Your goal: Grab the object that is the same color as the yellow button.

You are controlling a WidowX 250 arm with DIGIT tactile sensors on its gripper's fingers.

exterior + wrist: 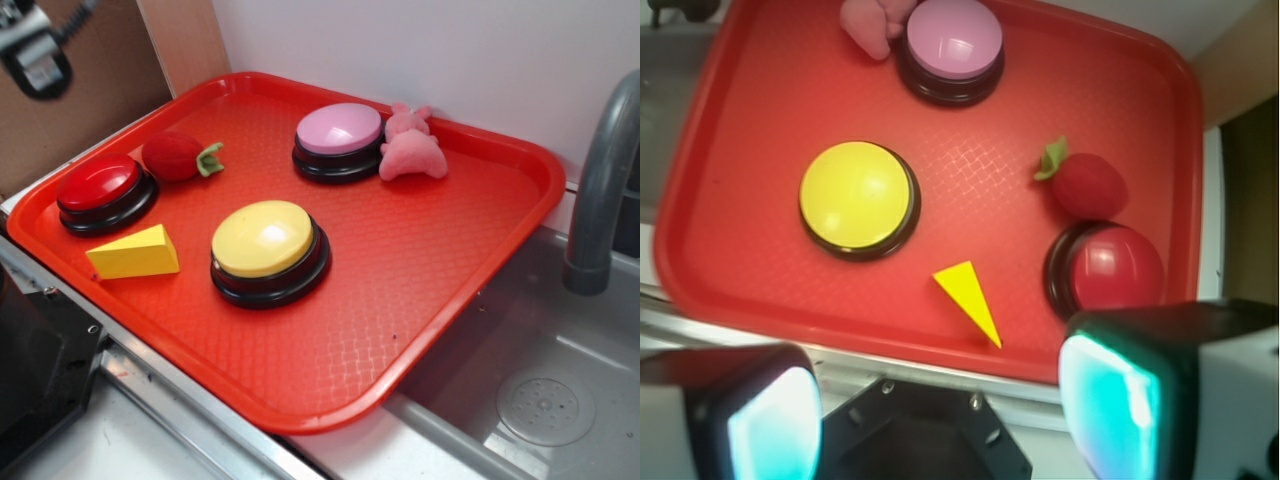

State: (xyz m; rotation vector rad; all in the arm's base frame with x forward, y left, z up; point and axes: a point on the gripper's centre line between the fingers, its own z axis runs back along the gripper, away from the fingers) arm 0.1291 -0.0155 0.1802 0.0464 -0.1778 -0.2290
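Observation:
The object, a small yellow wedge (133, 253) (968, 300), lies flat on the red tray (430, 260) (740, 230) near its front left edge. Beside it stands the yellow button (266, 248) (857, 197), a big yellow dome on a black base. My gripper (940, 415) hangs high above the tray's near edge, open, with nothing between its fingers; the wedge sits a little beyond the gap. In the exterior view only a bit of the gripper (35, 55) shows at the top left corner.
On the tray also stand a red button (103, 192) (1108, 270), a pink button (339, 139) (952, 48), a red plush strawberry (178, 157) (1087, 184) and a pink plush pig (411, 145). A sink basin (530, 390) with a grey faucet (600, 180) lies right.

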